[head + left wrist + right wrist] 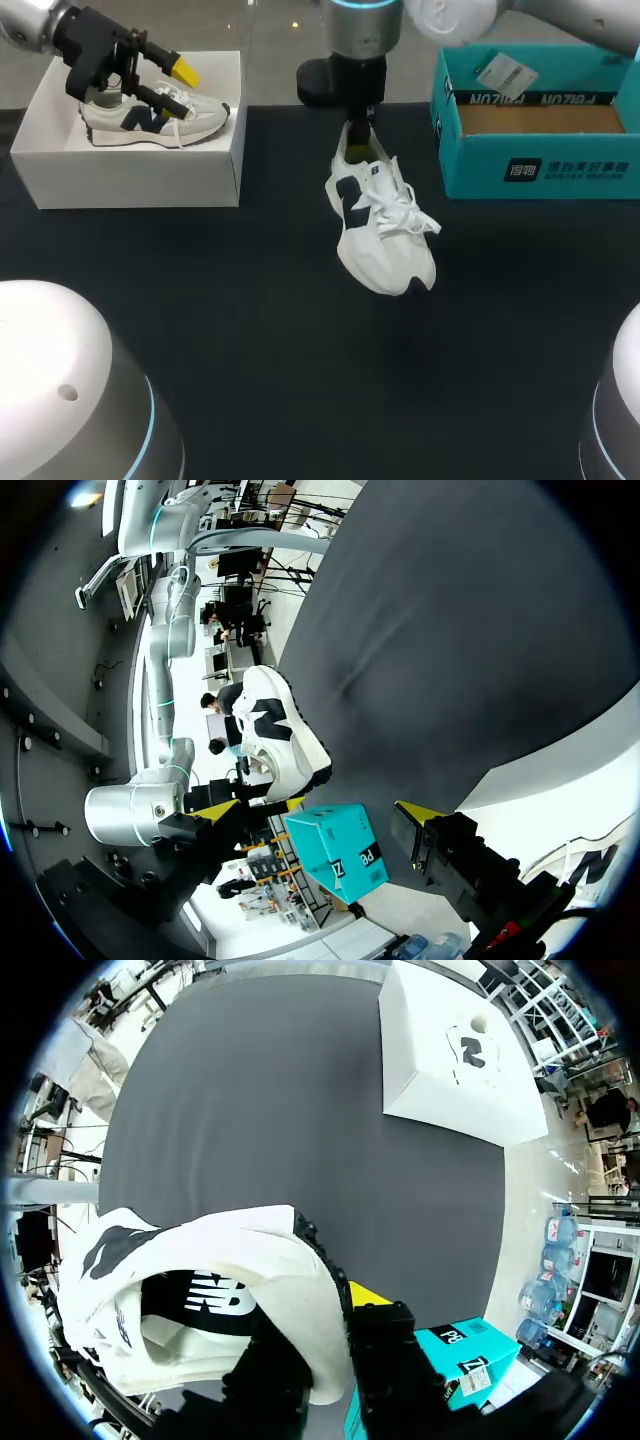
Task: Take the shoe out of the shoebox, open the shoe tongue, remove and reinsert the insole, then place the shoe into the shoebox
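Note:
A white shoe with navy marks (382, 225) hangs toe-down above the middle of the black table. My right gripper (360, 132) is shut on its heel collar. In the right wrist view the shoe (190, 1290) fills the space at the gripper (325, 1335), with one finger inside the heel and one outside. The teal shoebox (535, 125) stands open at the back right, its brown floor bare. My left gripper (175, 85) hangs open over a second shoe (150, 118) lying in a white box (130, 165) at the back left. From the left wrist the held shoe (270, 730) shows beyond the wide-open gripper (310, 808).
The teal lid's label tag (505, 72) stands at the shoebox's back wall. The right arm's wrist (355, 40) rises behind the held shoe. Black table surface (300, 350) spreads in front, with the arms' round white bases at both front corners.

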### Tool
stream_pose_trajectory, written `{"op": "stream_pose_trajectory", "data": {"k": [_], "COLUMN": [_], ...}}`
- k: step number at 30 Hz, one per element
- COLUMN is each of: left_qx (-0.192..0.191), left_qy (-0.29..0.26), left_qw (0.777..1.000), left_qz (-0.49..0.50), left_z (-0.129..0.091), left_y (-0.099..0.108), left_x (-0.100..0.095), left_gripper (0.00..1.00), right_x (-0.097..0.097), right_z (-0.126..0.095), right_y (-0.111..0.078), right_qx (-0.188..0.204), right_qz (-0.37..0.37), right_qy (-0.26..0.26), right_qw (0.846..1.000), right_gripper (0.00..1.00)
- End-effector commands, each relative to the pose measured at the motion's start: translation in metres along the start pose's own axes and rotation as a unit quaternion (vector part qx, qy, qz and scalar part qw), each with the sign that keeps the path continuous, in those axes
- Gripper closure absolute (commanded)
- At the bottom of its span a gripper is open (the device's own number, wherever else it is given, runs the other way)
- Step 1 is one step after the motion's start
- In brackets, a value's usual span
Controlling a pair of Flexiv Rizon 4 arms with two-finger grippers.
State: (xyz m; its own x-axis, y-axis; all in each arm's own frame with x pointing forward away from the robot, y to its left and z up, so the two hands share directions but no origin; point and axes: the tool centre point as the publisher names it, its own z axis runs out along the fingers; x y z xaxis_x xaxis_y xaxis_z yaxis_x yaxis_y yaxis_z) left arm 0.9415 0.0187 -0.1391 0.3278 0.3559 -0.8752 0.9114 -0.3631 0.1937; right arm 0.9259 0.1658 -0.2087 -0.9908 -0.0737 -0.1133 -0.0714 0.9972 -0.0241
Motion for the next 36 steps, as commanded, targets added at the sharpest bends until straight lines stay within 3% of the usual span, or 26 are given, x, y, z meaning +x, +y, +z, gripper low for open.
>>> {"op": "stream_pose_trajectory", "data": {"k": [1, 9, 28, 36], "left_qx": [0.002, 0.002, 0.002, 0.002], "left_qy": [0.001, 0.001, 0.001, 0.001], "left_qw": [1.0, 1.0, 1.0, 1.0], "left_qz": [0.001, 0.001, 0.001, 0.001], "left_z": [-0.001, -0.001, -0.001, -0.001], "left_y": [0.001, 0.001, 0.001, 0.001], "left_x": [0.0, 0.0, 0.0, 0.0], "left_gripper": [0.0, 0.0, 0.0, 0.0], "right_x": [-0.002, -0.007, -0.007, 0.006], "right_z": [-0.054, -0.07, -0.07, -0.071], "right_y": [-0.014, -0.033, -0.033, -0.111], "right_qx": [0.005, 0.017, 0.017, 0.016], "right_qz": [0.001, -0.008, -0.008, -0.016], "right_qy": [-0.004, -0.015, -0.015, -0.038], "right_qw": [1.0, 1.0, 1.0, 0.999], "right_gripper": [1.0, 1.0, 1.0, 1.0]}}
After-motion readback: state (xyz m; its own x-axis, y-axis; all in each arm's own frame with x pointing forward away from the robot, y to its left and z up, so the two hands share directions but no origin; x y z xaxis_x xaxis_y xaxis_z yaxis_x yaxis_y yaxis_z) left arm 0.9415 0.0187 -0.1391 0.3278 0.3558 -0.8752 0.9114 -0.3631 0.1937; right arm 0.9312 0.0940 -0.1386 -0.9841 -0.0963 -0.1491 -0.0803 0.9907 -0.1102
